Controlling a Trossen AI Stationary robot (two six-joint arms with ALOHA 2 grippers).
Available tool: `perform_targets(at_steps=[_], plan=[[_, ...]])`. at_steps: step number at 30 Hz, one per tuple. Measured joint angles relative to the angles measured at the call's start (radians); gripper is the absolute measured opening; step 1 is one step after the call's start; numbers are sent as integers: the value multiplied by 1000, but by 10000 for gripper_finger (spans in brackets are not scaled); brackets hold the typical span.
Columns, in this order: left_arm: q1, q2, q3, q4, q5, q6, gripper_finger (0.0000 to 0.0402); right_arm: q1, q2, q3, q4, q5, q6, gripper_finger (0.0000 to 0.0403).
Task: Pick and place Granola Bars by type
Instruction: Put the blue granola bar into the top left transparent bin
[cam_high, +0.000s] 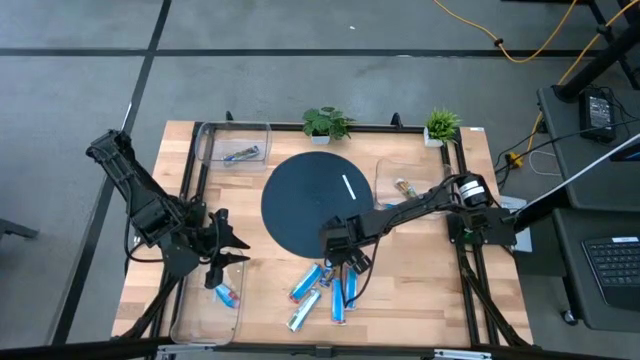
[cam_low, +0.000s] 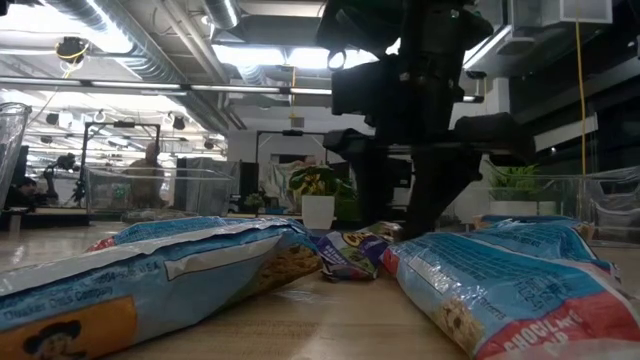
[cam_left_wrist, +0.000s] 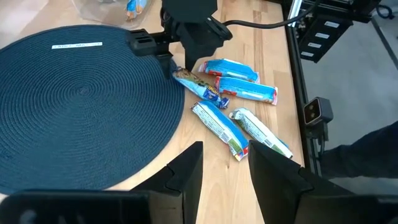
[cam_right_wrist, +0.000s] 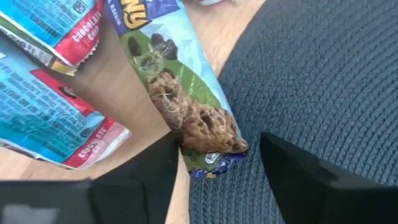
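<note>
Fingers of the right gripper (cam_right_wrist: 214, 165) straddle, spread, a green-labelled granola bar (cam_right_wrist: 186, 93) at the blue mat's (cam_right_wrist: 323, 74) edge.
"CHOCOLATE CHIP" reads on neighbouring blue bars (cam_right_wrist: 43, 118); left gripper (cam_left_wrist: 224, 165) hovers open above the table.

high: overhead | low: table-level | wrists: close | shared: Granola Bars (cam_high: 322, 290)

Five Granola Bars (cam_left_wrist: 225, 102) lie beside the dark round mat (cam_left_wrist: 81, 106), right gripper (cam_left_wrist: 180, 65) over one.

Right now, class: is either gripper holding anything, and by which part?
Nothing is gripped yet. The right gripper straddles one end of a green-and-purple granola bar; the left gripper is empty.
</note>
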Motion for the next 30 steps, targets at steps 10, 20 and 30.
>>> perform_targets(at_steps=[10,20,30], plan=[[0,0,0,0,-3,7,120,0,0,0,-2,-34,71,101],[0,0,0,-1,-5,7,120,-5,-22,16,-90,-34,125,22],[0,0,0,-3,-21,34,120,-63,-74,255,-394,36,154,22]])
